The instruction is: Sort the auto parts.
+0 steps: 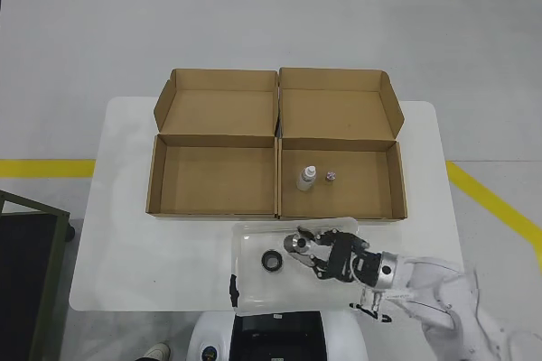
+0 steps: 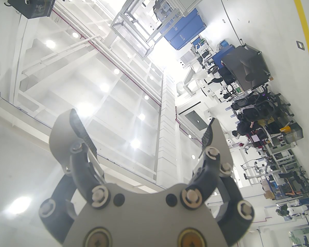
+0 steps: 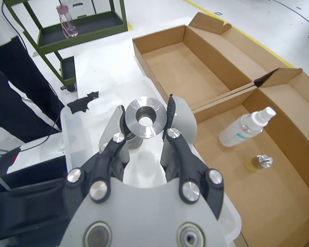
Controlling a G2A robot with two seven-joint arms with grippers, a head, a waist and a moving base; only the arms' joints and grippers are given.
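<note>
The only print on the task's things is a pale label with a teal mark on the white plastic spray bottle (image 3: 243, 129); its writing is too small to read. The bottle stands upright in the right-hand open brown cardboard box (image 1: 397, 180), with a small brass-coloured cylinder with a silver slotted cap (image 3: 260, 162) standing near it on the box floor. The left-hand open brown cardboard box (image 1: 213, 212) sits touching it, side by side, and both have their lids folded back on the white counter (image 1: 117, 226).

In front of the boxes, at the counter's near edge, stands a clear plastic tray (image 1: 253, 236). A black ring-shaped part (image 1: 272, 262) rests on its floor, and a torn scrap of black tape (image 3: 82, 102) clings to its rim.

The right hand (image 3: 146, 115) is over the tray, its two pads clamped on the rim of a shiny silver metal disc with a round centre hole (image 3: 154, 109), the disc's face turned towards the wrist camera. The disc is beside the black ring and short of the boxes.

The left hand (image 2: 143, 118) points up at the ceiling lights, its fingers spread well apart and holding nothing.

Beyond the counter a green metal cart (image 3: 67, 6) carries a pink drinking bottle (image 3: 67, 21).
</note>
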